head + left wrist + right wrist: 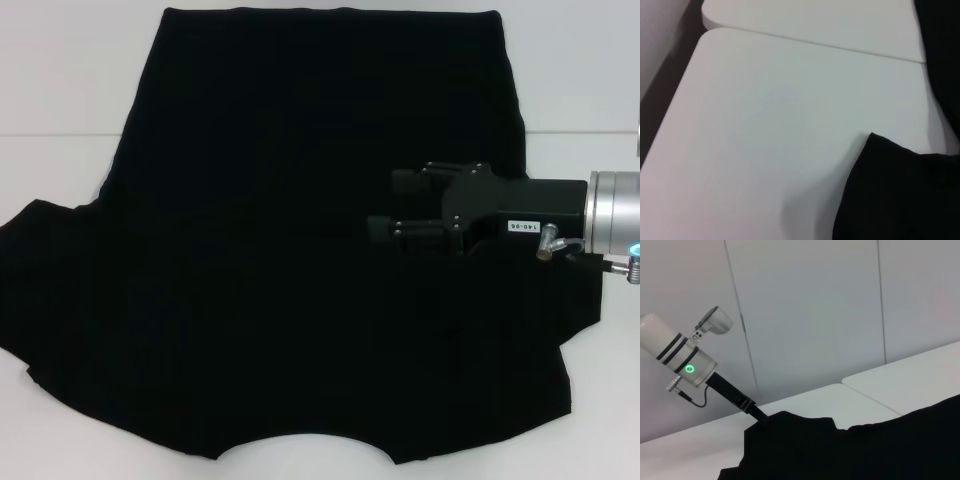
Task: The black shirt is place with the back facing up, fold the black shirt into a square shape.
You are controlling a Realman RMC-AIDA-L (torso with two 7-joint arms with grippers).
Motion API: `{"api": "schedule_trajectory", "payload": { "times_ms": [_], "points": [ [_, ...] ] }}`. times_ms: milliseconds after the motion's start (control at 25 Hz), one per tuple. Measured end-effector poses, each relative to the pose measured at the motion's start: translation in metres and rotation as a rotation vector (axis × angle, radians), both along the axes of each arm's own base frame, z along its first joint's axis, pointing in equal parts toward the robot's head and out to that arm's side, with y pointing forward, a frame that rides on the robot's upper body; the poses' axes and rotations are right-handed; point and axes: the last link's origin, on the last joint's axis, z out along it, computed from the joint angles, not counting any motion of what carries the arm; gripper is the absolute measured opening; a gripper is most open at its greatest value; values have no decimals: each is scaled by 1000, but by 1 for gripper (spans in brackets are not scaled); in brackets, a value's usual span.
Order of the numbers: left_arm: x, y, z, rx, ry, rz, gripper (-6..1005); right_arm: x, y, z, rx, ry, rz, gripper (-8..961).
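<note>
Black shirt (300,260) lies spread flat on the white table (60,90), plain black side up, no lettering visible; it covers most of the head view, straight hem edge at the far side, curved neckline notch at the near edge, one sleeve spreading out to the left, right side running under the arm

Right gripper (382,206) comes in from the right, over the right-centre part of the shirt, pointing left; its fingers (408,183) sit apart with a clear gap between them, nothing held; whether they touch the cloth cannot be told

Left gripper (761,421) not visible in the head view; in the right wrist view it shows at the shirt's left edge, arm slanting down with a green ring light lit, tip right at a raised fold of the cloth; cannot tell if its fingers are apart or clamped on the cloth

Left wrist view shows only bare table with a shirt corner (890,190) lying on it
</note>
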Motion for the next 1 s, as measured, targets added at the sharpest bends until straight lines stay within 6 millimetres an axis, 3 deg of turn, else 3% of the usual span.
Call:
{"api": "schedule_trajectory", "payload": {
  "times_ms": [360,680,800,1000],
  "points": [
    [3,3,-2,-3,-2,-11,-2,1,-1,-1,-3,0,-3,853],
    [19,17,-7,-7,-10,-53,-1,2,-1,-1,-2,-2,0,853],
    [31,26,-11,-15,-19,-97,-2,1,-1,0,-1,-3,2,853],
    [68,39,-41,-116,-38,-265,-2,2,-1,0,-1,-4,1,854]
  ]
}}
